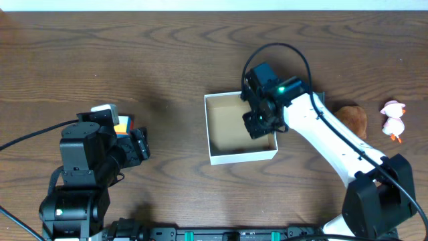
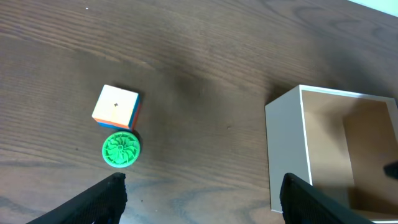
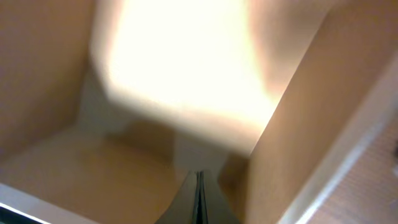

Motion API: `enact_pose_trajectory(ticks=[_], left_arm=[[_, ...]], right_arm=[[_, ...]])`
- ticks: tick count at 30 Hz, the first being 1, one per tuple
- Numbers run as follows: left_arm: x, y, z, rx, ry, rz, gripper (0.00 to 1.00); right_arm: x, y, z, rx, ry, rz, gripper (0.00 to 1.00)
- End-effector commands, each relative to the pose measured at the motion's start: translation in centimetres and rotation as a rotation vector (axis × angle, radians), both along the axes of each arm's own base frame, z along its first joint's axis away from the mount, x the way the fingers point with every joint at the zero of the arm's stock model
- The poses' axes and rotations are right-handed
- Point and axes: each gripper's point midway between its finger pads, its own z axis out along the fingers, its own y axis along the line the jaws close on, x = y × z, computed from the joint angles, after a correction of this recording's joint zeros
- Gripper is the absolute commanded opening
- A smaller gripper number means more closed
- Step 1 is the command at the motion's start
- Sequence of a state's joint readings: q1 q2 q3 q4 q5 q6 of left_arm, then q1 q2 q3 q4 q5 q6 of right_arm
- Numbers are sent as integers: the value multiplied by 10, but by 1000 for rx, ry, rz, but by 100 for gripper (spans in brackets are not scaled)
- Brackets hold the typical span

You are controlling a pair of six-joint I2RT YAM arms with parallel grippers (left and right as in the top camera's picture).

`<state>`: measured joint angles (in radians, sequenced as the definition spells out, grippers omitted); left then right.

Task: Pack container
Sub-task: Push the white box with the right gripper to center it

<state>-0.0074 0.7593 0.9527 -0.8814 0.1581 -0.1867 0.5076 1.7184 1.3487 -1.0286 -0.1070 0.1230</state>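
Note:
The container is a square white box with a tan inside, at the table's middle; it also shows in the left wrist view. My right gripper is shut and reaches down inside it by the right wall; the right wrist view shows the closed fingers with nothing between them above the tan floor. My left gripper is open and empty, high over the table left of the box. A multicoloured cube and a green disc lie ahead of its left finger.
A brown plush toy and a pink toy lie right of the box. In the overhead view the cube sits beside the left arm; the green disc is hidden there. The table is dark wood.

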Motion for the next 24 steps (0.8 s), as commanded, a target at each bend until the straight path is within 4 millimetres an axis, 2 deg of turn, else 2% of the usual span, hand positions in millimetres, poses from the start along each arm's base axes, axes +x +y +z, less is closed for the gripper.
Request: enact_pose_trajectory(ticks=[1, 3, 5, 8, 10, 15, 19, 24], left_arm=[[1, 0, 6, -6, -12, 1, 79], [1, 0, 6, -6, -12, 1, 79], [1, 0, 6, -6, -12, 1, 79], [1, 0, 6, -6, -12, 1, 79], [1, 0, 6, -6, -12, 1, 79], [1, 0, 5, -6, -11, 1, 79], [1, 0, 5, -6, -11, 1, 79], [1, 0, 5, -6, -10, 1, 79]], right_arm=[[37, -15, 56, 17, -199, -89, 1], [49, -35, 74, -6, -262, -186, 1], [52, -55, 81, -17, -276, -273, 1], [46, -82, 77, -44, -222, -355, 1], [39, -92, 69, -57, -173, -376, 1], [13, -94, 34, -73, -43, -364, 1], [0, -92, 8, -84, 1, -350, 1], [-14, -86, -11, -50, 57, -339, 1]])
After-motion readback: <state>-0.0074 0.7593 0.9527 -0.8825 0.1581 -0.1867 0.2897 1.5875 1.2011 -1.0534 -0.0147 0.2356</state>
